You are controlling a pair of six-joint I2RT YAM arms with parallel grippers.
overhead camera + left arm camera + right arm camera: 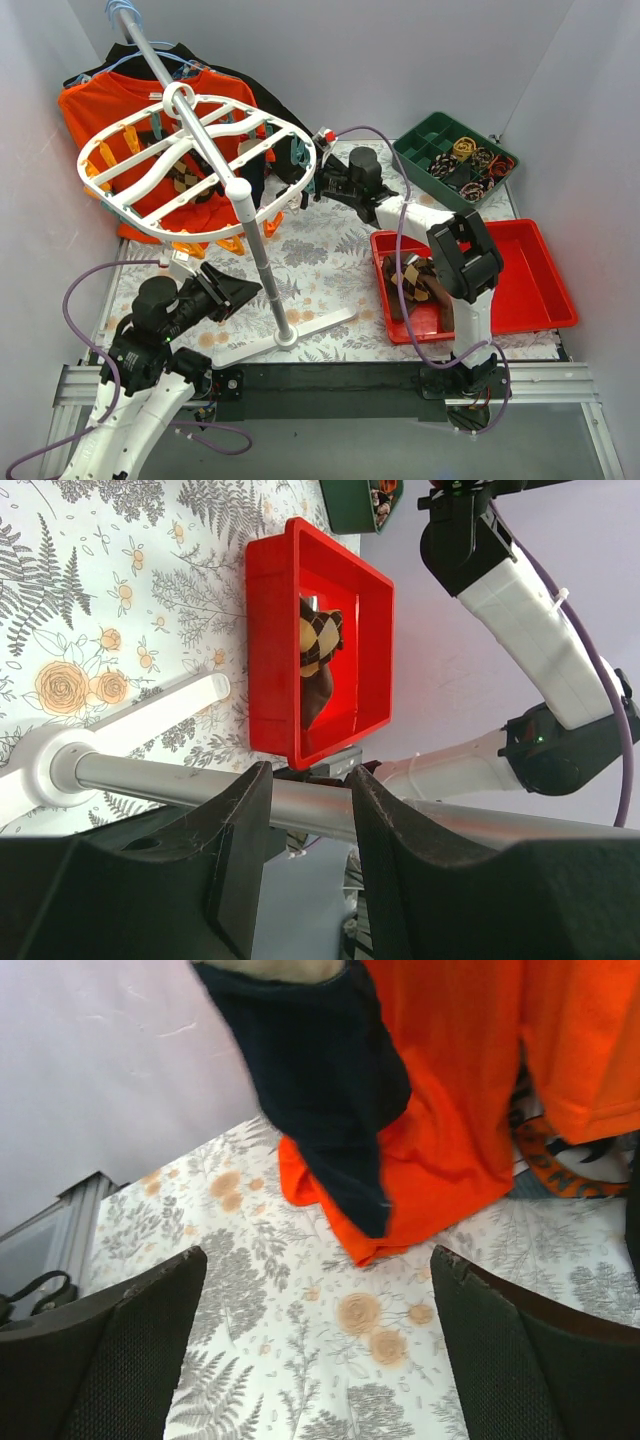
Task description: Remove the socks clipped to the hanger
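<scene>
While soft navy sock (330, 1090) dangles, white plastic oval hanger (228, 100) sits tilted.

lab test cell: white walls (400, 60), aluminium rails (80, 385).

The table (340, 300) is covered with a white cloth (300, 1380) printed with grey ferns and orange flowers. Plain white walls enclose the table on three sides: the back wall (420, 60) beyond its far edge, and the left wall (30, 200) and right wall (600, 150) along its sides. An aluminium frame rail (560, 375) runs along the table's near edge, with a black plate (330, 385) at its middle. A plain grey surface (400, 450) lies below that edge. Lighting is even and shadows on the table are soft.
</scene>
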